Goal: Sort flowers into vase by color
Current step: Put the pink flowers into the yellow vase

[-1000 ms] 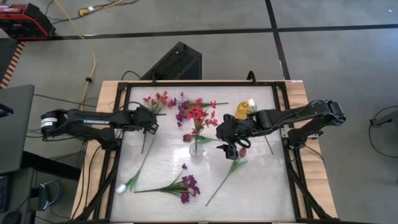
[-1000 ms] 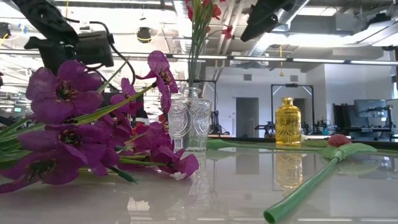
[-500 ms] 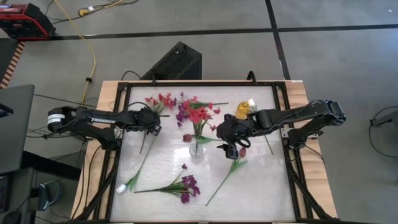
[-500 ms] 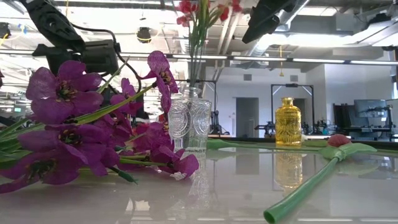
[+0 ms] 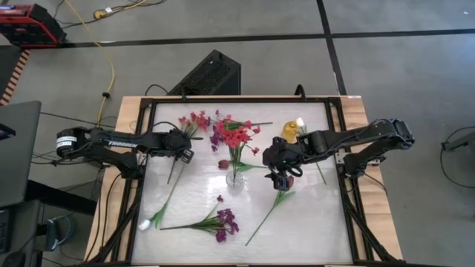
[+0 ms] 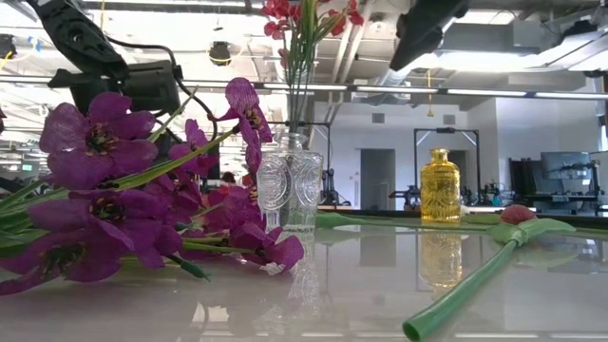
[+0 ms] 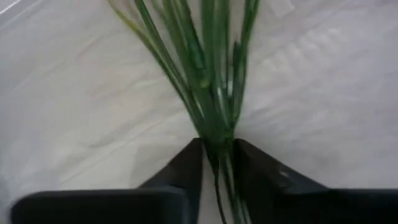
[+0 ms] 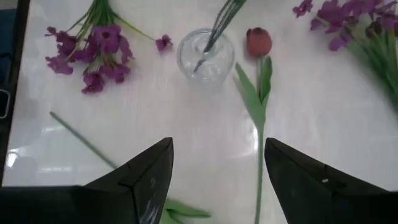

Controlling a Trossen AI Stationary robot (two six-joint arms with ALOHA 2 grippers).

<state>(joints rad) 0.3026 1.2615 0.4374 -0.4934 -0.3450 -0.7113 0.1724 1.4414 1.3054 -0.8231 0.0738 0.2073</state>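
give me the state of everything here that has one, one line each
left tool: shut on the green stems of the red-pink bunch
right tool: open, empty, above the table
clear vase: upright, red flowers in it
yellow vase: upright, no flowers
purple bunch: lying flat
maroon tulip: lying beside the clear vase

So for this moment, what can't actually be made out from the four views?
- Left wrist view: the blossoms of the green stems between the left hand's fingers are cut off by the edge.
- Low view: purple flowers up close block the table behind; the left hand's fingers are hidden behind them.
- High view: the right hand hides what lies under it.
- High view: the yellow bottle is too small to see its contents.
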